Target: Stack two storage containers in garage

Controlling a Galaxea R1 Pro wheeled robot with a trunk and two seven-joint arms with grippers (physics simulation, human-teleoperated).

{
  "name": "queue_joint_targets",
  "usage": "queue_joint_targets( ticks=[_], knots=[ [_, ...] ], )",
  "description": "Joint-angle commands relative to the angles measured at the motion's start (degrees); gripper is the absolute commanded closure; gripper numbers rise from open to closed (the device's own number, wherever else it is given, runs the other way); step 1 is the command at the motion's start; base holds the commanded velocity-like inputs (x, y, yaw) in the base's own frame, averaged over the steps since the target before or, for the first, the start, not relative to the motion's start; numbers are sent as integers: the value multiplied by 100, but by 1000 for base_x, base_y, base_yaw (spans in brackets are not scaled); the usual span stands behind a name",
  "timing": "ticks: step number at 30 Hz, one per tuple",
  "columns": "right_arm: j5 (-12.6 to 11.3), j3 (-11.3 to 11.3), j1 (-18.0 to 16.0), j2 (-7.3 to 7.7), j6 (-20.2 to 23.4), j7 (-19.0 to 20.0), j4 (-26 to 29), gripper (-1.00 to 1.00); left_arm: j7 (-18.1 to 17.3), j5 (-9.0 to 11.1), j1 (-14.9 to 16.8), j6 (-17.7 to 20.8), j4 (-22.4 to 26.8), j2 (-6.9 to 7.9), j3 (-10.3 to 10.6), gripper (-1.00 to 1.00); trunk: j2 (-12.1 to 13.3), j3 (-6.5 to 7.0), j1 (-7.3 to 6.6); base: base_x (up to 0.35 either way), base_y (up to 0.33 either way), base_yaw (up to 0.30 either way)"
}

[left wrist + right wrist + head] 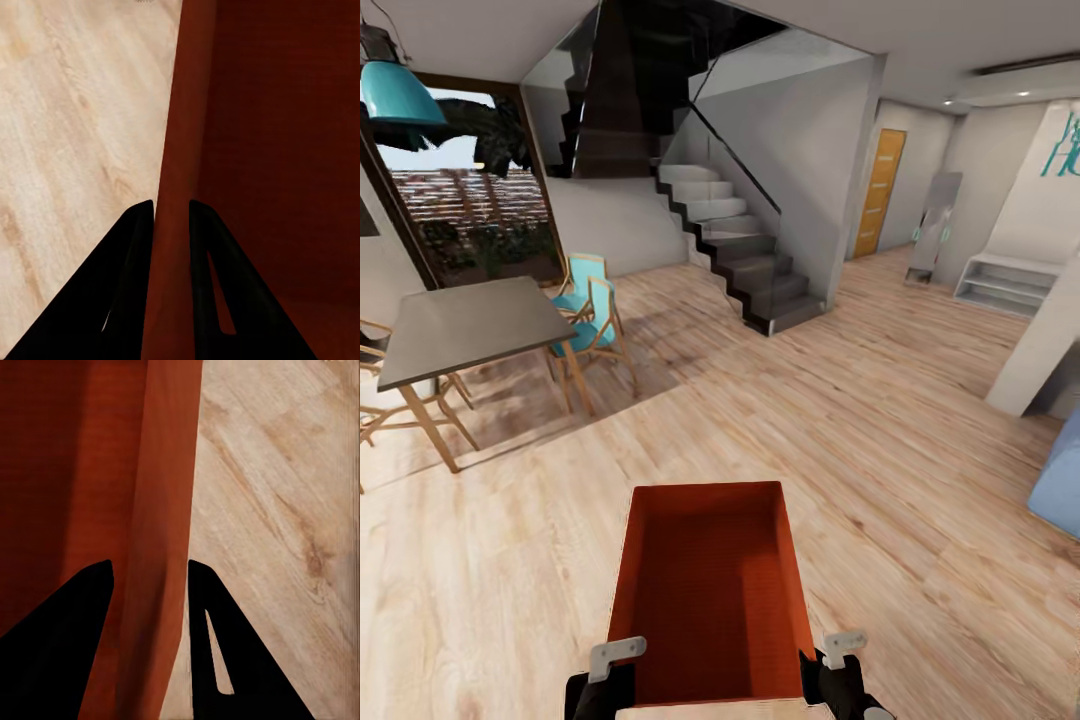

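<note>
Orange-red storage container [710, 590], open-topped and empty, sits nearest the viewer, carried in front of the robot above light wood-plank flooring [900, 440]. The left gripper [603, 672] pinches the container's left wall, one black finger [120, 285] outside and one inside, closed tight against the thin wall. The right gripper [840, 665] grips the right wall in the same way, with the wall running up between its two fingers [71, 637]. Beyond the container the plank floor stretches away across an open room. At the left, farther off, stands a grey-topped dining table [470, 325] on wooden legs, with teal-seated wooden chairs [588, 320] just beside it and a teal pendant lamp [398, 92] hanging above. Behind the table is a large dark-framed window [465, 210]. In the far middle a dark staircase [735, 245] with a glass balustrade climbs toward the left. At the far right are an orange-wood door [880, 190] and low white shelves [1005, 285].
</note>
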State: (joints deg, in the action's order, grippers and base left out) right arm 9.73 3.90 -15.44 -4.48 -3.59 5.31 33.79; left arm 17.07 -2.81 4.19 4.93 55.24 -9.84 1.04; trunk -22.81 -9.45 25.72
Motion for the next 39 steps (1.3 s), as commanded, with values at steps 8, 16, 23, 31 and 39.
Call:
queue_joint_targets(
  ticks=[8, 16, 23, 31, 39],
  knots=[
    [37, 41, 1, -98, -17, 93, -4, 100, 68, -96, 3, 52, 22, -16, -9, 100, -11, -11, 6, 309, -135, -181],
    [37, 36, -1, -98, -12, 93, -4, 100, 68, -96, 3, 52, 22, -16, -11, 100, -11, -11, 6, 305, -140, -17],
    [37, 41, -2, -98, -10, 93, -4, 100, 68, -96, 3, 52, 22, -16, -15, 100, -11, -11, 6, 314, -83, -162],
    [37, 41, -2, -99, -10, 93, -4, 100, 68, -96, 3, 52, 22, -16, -16, 100, -11, -11, 6, 325, -2, -13],
    [37, 41, -1, -98, -9, 93, -4, 100, 68, -96, 4, 52, 22, -16, -16, 100, -11, -11, 6, 325, 0, -207]
  ],
)
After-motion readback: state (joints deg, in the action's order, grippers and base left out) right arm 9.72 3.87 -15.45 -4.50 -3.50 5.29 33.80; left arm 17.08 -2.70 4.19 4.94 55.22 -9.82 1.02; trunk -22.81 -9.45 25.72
